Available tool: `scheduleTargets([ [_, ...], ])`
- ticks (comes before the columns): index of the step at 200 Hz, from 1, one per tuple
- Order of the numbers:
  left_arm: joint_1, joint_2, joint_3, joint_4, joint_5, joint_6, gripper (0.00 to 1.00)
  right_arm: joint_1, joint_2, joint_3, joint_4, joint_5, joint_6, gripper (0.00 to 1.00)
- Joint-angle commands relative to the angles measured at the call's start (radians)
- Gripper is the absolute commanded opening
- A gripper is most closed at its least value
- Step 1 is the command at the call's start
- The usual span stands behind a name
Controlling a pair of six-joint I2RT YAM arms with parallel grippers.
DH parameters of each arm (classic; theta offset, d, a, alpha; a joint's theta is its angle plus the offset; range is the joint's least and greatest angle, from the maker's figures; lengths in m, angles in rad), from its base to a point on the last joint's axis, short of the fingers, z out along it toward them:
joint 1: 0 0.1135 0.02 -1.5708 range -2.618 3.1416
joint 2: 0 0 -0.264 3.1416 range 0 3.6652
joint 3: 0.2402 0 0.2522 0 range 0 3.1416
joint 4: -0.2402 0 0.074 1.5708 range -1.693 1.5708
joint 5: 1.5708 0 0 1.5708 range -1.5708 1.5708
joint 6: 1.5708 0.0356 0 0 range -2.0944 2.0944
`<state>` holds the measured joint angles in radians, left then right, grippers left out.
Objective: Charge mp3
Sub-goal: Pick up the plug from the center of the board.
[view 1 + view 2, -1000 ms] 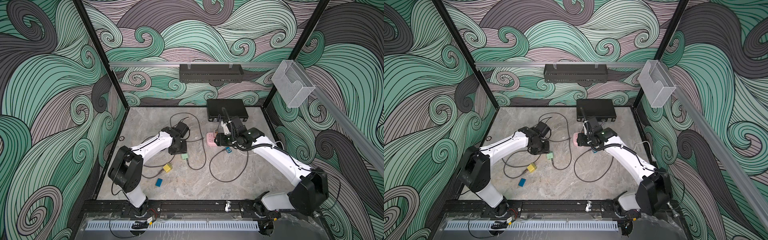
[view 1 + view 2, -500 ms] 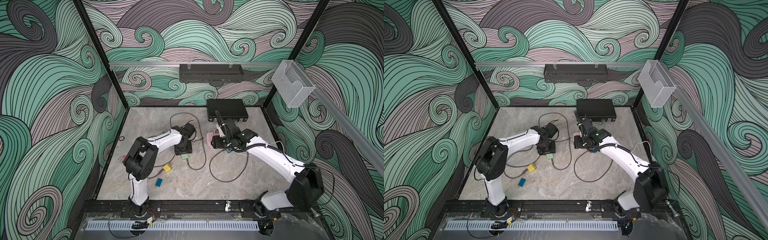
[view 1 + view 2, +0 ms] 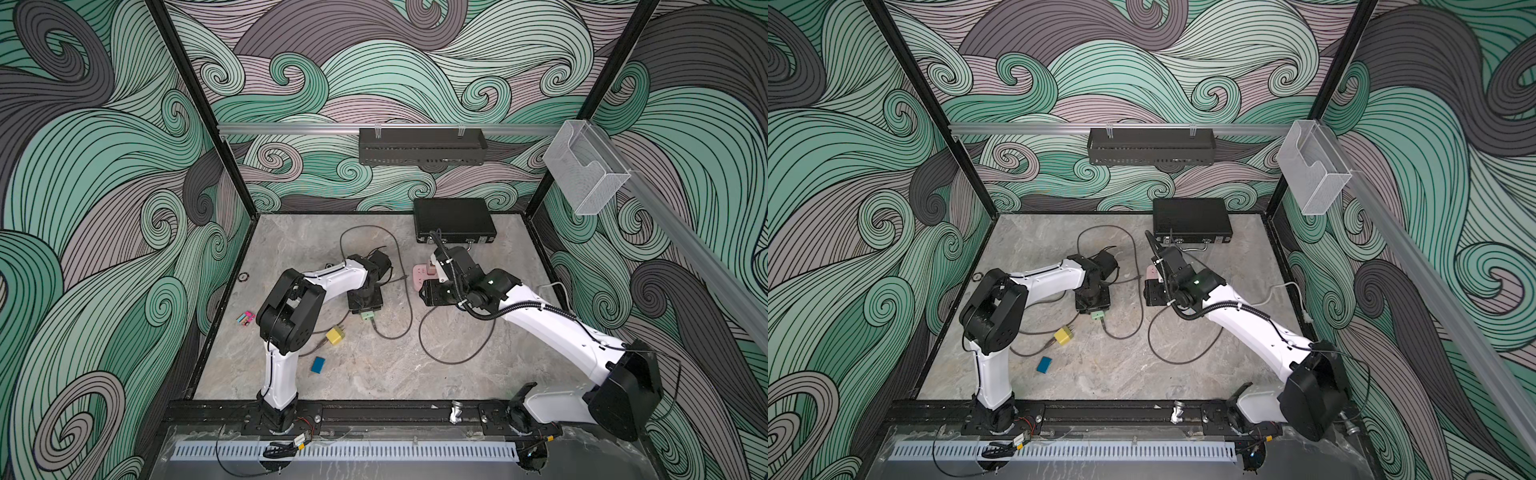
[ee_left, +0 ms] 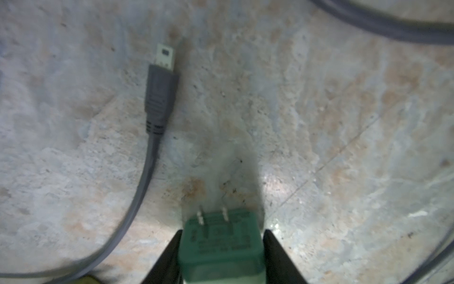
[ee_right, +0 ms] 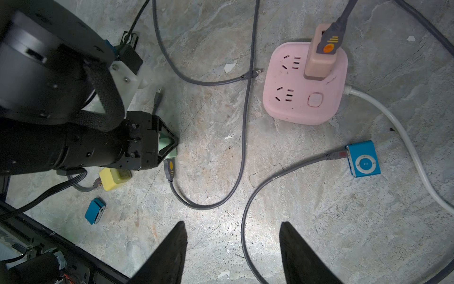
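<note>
Both top views: the green adapter [image 3: 368, 316] is shown left of the pink power strip [image 3: 419, 274]; left wrist: it is clasped by the left gripper [image 4: 222, 236], prongs outward; right wrist: the right gripper [image 5: 232, 222] is held spread, empty, the blue mp3 [image 5: 363, 162] beside the strip.

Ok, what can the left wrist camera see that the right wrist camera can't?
Only left wrist: the two prongs of the green plug, close up. Only right wrist: pink strip, blue mp3. Both: the yellow plug, the green plug in the left gripper and a grey cable tip.
</note>
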<state>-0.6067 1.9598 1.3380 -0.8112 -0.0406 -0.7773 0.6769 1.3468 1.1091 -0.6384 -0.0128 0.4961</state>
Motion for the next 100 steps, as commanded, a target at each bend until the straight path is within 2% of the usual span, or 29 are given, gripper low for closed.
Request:
scheduleTargets([
  [1,0.001,-0.017,-0.021,0.008,-0.022,-0.023,0.36,0.018,-0.054,-0.022,0.009,0.015,0.044,0.61],
  [28,0.007,-0.045,-0.054,0.060,-0.011,-0.063,0.19,0.062,-0.114,-0.055,0.025,0.016,0.065,0.61],
  [71,0.010,-0.195,-0.119,0.218,0.136,-0.145,0.16,0.089,-0.265,-0.188,0.137,-0.020,0.188,0.61],
  [100,0.009,-0.347,-0.164,0.323,0.160,-0.218,0.14,0.091,-0.402,-0.272,0.224,-0.030,0.248,0.62],
])
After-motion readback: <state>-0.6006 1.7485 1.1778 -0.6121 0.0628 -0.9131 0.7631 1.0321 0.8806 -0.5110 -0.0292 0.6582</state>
